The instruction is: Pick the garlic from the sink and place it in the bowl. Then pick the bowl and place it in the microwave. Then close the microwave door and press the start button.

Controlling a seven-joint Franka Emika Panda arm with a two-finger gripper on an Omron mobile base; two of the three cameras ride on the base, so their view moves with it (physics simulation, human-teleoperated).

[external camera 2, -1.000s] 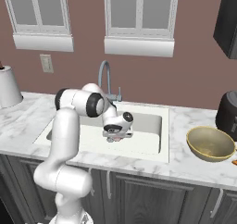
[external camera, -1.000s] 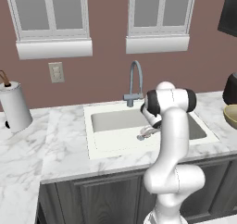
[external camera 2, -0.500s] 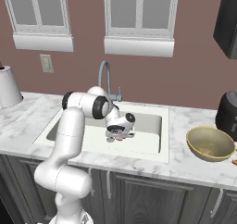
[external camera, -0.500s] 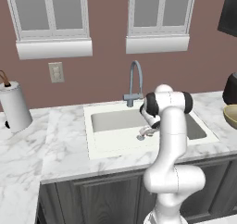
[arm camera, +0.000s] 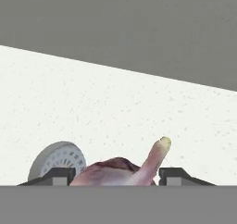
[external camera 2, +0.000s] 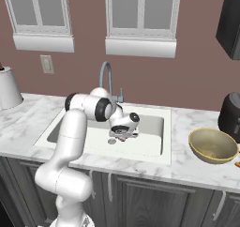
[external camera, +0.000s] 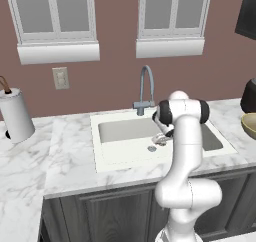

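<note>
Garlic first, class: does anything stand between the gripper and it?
Nothing visible does. The garlic lies directly between the gripper's two fingertips on the sink floor, beside the drain.

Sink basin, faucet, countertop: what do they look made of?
The wide rectangular cream-white sink basin looks like matte ceramic or composite, with faint speckling and no glare. The tall curved grey faucet looks like brushed metal, with a soft sheen. The white grey-veined countertop looks like polished marble, possibly imitation.
</note>
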